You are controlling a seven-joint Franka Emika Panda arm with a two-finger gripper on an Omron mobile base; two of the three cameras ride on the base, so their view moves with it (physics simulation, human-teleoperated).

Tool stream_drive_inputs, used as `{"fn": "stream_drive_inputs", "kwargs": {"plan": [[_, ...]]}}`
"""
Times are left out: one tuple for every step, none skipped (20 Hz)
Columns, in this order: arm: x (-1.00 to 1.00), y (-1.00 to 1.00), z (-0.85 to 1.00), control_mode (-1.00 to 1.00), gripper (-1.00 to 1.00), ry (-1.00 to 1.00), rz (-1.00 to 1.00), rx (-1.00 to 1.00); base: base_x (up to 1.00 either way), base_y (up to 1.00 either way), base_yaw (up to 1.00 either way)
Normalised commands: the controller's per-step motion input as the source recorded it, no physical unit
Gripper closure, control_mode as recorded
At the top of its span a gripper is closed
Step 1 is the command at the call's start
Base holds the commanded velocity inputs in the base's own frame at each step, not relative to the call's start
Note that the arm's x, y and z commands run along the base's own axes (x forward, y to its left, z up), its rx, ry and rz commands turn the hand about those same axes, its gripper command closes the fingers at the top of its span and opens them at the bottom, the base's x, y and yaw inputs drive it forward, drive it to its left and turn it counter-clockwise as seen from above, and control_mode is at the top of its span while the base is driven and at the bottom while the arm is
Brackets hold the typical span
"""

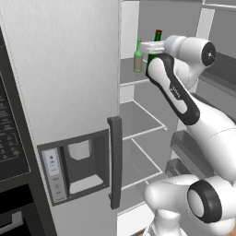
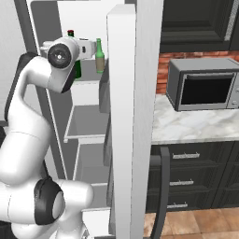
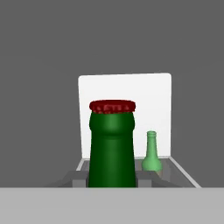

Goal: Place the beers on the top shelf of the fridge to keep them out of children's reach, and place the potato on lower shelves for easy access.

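Note:
The fridge (image 1: 60, 69) stands open. My gripper (image 3: 112, 178) is shut on the neck of the dark green beer (image 3: 112, 148) with the red cap, holding it upright over the top shelf (image 1: 131, 77). That beer (image 1: 157, 39) shows behind my forearm, and again as the dark green beer (image 2: 77, 69) in the right base view. Whether its base touches the shelf I cannot tell. The paler green beer (image 1: 138, 57) stands upright on the top shelf, deeper in and beside the held one; the paler green beer (image 2: 100, 57) (image 3: 152, 158) shows in both other views. The lower shelves (image 1: 138, 123) are bare. The potato is out of view.
Dark door bins (image 1: 189, 150) hang on the open right door beside my arm. The closed left door carries a dispenser panel (image 1: 76, 168) and a bar handle (image 1: 115, 161). To the right stand a microwave (image 2: 205, 84) on a marble counter (image 2: 186, 125) and dark drawers (image 2: 196, 182).

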Motion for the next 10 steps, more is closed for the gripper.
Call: {"fn": "stream_drive_inputs", "kwargs": {"plan": [[0.37,0.0,-0.11,-1.0,1.0,0.0,0.02,0.0,0.0,0.0,0.0],[0.36,0.0,-0.14,-1.0,1.0,0.0,0.02,0.0,0.0,0.0,0.0],[0.34,0.0,-0.18,-1.0,1.0,0.0,0.02,0.0,0.0,0.0,0.0],[0.34,0.0,-0.21,-1.0,1.0,0.0,0.02,0.0,0.0,0.0,0.0],[0.31,0.0,-0.26,-1.0,1.0,0.0,0.02,0.0,0.0,0.0,0.0],[0.29,0.0,-0.26,-1.0,1.0,0.0,0.01,0.0,0.0,0.0,0.0],[0.28,0.0,-0.25,-1.0,1.0,0.0,0.01,0.0,0.0,0.0,0.0],[0.29,0.0,-0.24,-1.0,1.0,0.0,0.01,0.0,0.0,0.0,0.0],[0.3,0.0,-0.23,-1.0,1.0,0.0,0.02,0.0,0.0,0.0,0.0],[0.31,0.0,-0.22,-1.0,1.0,0.0,0.02,0.0,0.0,0.0,0.0]]}}
